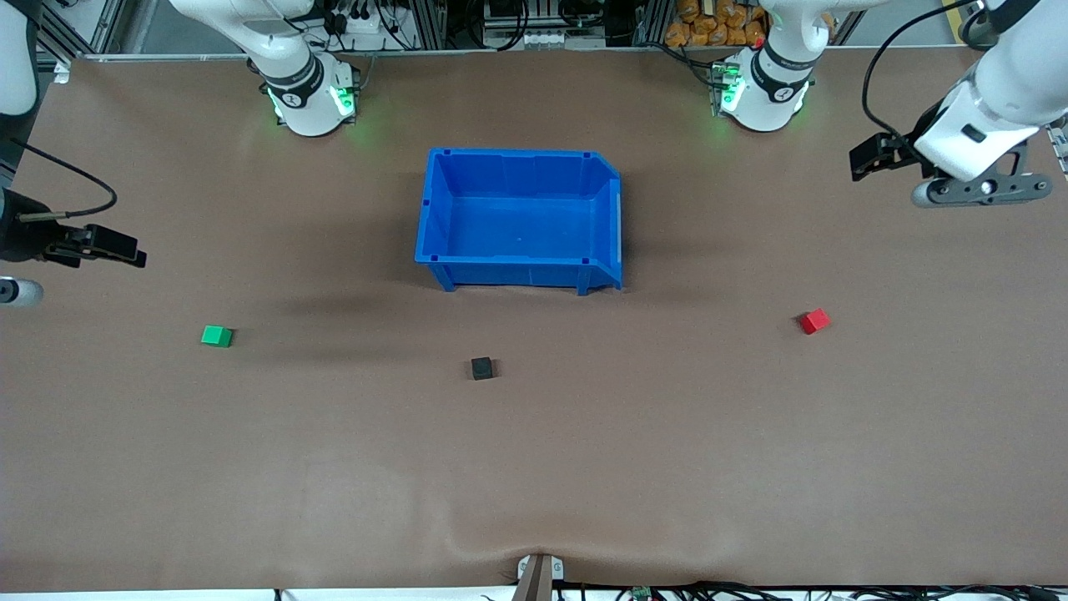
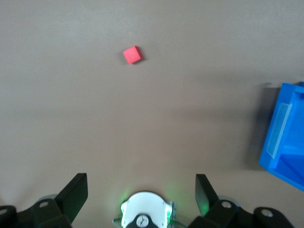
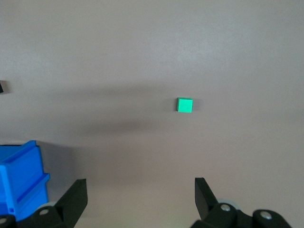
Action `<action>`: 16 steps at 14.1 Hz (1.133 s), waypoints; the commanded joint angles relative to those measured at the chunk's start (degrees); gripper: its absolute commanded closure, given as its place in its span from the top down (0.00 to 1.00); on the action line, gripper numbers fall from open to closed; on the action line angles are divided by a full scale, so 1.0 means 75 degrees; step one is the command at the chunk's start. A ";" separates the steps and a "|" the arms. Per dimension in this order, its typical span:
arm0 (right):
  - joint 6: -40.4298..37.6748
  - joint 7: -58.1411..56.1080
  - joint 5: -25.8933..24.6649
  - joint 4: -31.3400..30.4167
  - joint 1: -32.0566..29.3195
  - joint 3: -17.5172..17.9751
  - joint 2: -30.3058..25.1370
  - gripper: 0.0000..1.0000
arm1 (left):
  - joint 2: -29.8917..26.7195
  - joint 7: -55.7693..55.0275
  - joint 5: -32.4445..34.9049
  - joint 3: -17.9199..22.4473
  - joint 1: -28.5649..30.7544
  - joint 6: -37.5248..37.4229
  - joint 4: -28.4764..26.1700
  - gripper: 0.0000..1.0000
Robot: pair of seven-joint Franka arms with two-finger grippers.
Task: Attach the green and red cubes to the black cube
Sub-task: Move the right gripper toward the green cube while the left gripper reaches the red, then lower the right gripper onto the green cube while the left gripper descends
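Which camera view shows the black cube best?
The front view: the black cube lies whole and unobstructed on the table, nearer to the camera than the blue bin. The right wrist view catches only a dark sliver at its edge, perhaps this cube. The left wrist view does not show it.

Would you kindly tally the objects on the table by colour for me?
Green: 1, green cube
Red: 1, red cube
Black: 1, black cube
Blue: 1, bin
Total: 4
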 commanded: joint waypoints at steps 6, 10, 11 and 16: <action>0.1725 -0.0099 -0.0097 -0.1237 -0.0116 0.0063 0.0263 1.00 | -0.0170 -0.0548 -0.0113 -0.0035 0.0097 0.2467 -0.1869 1.00; 0.3950 -0.0425 -0.0097 -0.2865 -0.0443 0.0063 0.0380 1.00 | 0.0567 -0.0560 -0.0113 -0.0035 0.0437 0.3184 -0.2035 1.00; 0.4455 -0.0729 -0.0097 -0.3229 -0.0584 0.0075 0.0450 1.00 | 0.0766 -0.0572 -0.0113 -0.0012 0.0448 0.3394 -0.2035 1.00; 0.6076 -0.0920 -0.0050 -0.3537 -0.1100 0.0075 0.1854 1.00 | 0.1973 -0.1191 -0.0113 -0.0011 0.1220 0.4413 -0.1976 1.00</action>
